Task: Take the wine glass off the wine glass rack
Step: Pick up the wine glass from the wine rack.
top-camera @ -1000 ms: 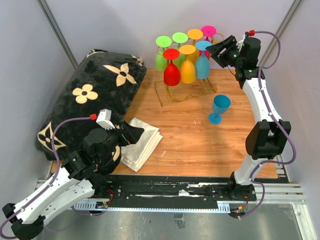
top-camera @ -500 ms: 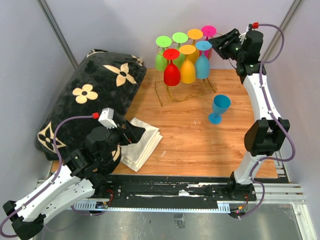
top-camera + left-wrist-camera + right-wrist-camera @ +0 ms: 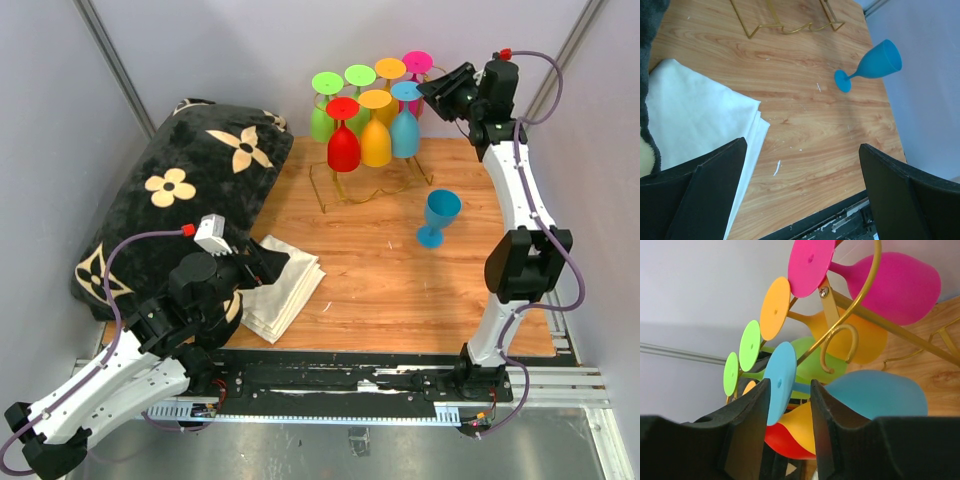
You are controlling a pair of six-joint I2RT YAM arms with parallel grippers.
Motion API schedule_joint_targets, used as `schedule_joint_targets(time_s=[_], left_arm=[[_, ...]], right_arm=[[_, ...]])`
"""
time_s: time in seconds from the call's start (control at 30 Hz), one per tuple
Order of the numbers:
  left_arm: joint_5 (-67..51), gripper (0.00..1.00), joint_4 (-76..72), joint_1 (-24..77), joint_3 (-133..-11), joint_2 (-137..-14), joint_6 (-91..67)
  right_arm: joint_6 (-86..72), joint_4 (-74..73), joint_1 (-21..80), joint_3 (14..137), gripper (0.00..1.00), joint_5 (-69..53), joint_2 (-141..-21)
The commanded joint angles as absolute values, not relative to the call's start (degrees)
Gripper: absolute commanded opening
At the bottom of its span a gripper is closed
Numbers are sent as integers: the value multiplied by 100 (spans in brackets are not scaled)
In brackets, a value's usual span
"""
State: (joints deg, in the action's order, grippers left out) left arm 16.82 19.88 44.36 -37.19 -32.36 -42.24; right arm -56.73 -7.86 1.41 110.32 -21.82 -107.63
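Rack (image 3: 345, 196) stands at 12 o'clock on the table (image 3: 380, 285), glasses hung upside down off it. The pale blue glass (image 3: 404, 130) is the end one on its 3 o'clock side, foot up at the top rail. R gripper (image 3: 432, 90) is right there w/ jaws part-spread, astride that foot (wrist view shows the blue disc btwn the fingers (image 3: 747, 425), but I can't tell if the pads touch it). To do this well, I'd say close on the stem just below the foot, not on the thin disc. Grip firm, no crushing. Then draw it level toward 3 o'clock, off the hook (image 3: 840, 340), w/o dragging the rack or bumping the pink glass (image 3: 890, 285). L gripper (image 3: 801, 145) hangs wide open at 7 o'clock by the cloth (image 3: 690, 115).
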Motion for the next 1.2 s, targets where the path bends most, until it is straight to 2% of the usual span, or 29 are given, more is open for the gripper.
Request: schedule_joint_targets(time_s=[0.0, 0.4, 0.5, 0.63, 0.8, 1.17], left_arm=[[1808, 100, 1960, 4403, -3902, -3203, -4143], [1845, 100, 1995, 4403, -3877, -3217, -4157], [1861, 100, 1988, 4403, -3868, -3218, -4165], [1874, 100, 2008, 4403, -3859, -3217, -4174], [1868, 100, 2035, 4403, -3850, -3184, -4214], [1925, 100, 2118, 4403, -3792, -3005, -4294]], right_arm=[[-5663, -735, 53, 11436, 33, -2219, -11003], [-5718, -745, 44, 11582, 21, -2245, -11068], [-5754, -707, 44, 11556, 10, -2276, -11027], [-5778, -694, 44, 11502, 9, -2277, -10942], [-5875, -611, 35, 11441, 1, -2290, -10779], [-6117, -446, 27, 11255, 1, -2390, -10494]])
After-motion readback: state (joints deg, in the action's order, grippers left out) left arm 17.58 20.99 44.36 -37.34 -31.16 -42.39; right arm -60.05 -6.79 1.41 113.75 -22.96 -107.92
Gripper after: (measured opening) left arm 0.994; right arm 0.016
